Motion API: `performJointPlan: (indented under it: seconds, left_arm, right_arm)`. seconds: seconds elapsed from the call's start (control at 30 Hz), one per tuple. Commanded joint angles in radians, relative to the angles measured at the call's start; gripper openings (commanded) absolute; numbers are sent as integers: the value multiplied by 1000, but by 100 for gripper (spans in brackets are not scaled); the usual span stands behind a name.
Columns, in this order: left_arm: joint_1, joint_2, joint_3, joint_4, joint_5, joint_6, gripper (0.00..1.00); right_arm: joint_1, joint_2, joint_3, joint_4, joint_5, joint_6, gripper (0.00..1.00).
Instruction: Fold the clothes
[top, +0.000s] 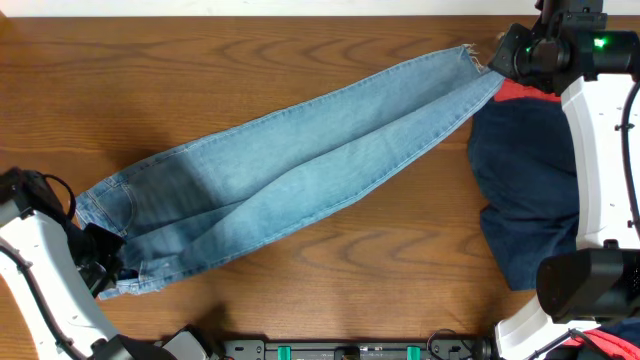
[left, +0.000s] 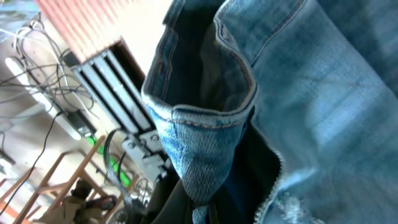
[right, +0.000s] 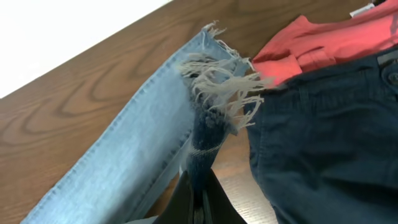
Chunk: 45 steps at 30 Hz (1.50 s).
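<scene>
Surroundings: a navy garment (top: 525, 190) lies bunched on the right side of the wooden table (top: 300, 40), just beside the hem end of the jeans (top: 300, 170). A coral-red T-shirt (right: 311, 46) lies at the far edge of the navy garment and touches it. Only a small strip of it shows from overhead. The white link of the right arm (top: 595, 150) crosses above the right part of the navy garment and hides it there. In the left wrist view, loose cables (left: 37, 81) and a wooden frame show beyond the table edge, out of focus.

Obstruction: in the right wrist view, the frayed threads of the raised hem hang across the near edges of the T-shirt and the navy garment. Whether they touch cannot be told.

Task item: the jeans are light-blue denim. They lie stretched in a diagonal from the waistband at the near left of the table to the hems at the far right. The two legs lie side by side with a long crease between them. A pocket shows near the waistband.

Grippers: the left gripper (top: 112, 262) is clamped on a folded bunch of waistband. The right gripper (right: 200, 190) is clamped on a pinched hem, with its frayed fringe fanning out above the fingers.
</scene>
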<state>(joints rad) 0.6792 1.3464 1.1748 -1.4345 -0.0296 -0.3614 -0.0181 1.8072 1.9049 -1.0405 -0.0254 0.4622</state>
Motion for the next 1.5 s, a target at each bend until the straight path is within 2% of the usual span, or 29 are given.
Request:
performJointPlan:
  seconds: [0.0,0.3,0.47,0.77,0.9,1.13,1.3,1.33,1.37,1.43,1.47]
  left_arm:
    - [11,-1,3,63,-24,10,6]
    - [11,50,3,206,-72,9,6]
    - [11,108,3,270,-95,-16,6]
    - [11,183,3,335,-95,-40,6]
    - [11,184,3,380,-94,-50,6]
    - [-5,185,3,513,-64,-74,6]
    - [-24,203,3,593,-68,-74,6]
    - [-24,210,3,602,-68,-74,6]
    - [-24,216,3,608,-68,-74,6]
    - [-24,233,3,616,-65,-74,8]
    - [-24,240,3,617,-64,-74,11]
  right_arm:
    - [-8,-18,23,27,18,-15,2]
    - [14,-3,23,132,-2,-9,5]
    - [19,30,23,129,-1,86,1]
    - [18,128,23,85,21,296,1]
    - [18,195,23,96,14,309,1]
    - [19,317,23,200,-89,308,1]
    - [19,392,23,292,-140,365,2]
    - [20,406,23,335,-163,364,8]
    - [21,420,23,385,-187,360,22]
    - [23,452,23,518,-264,285,69]
    - [23,463,23,563,-309,251,86]
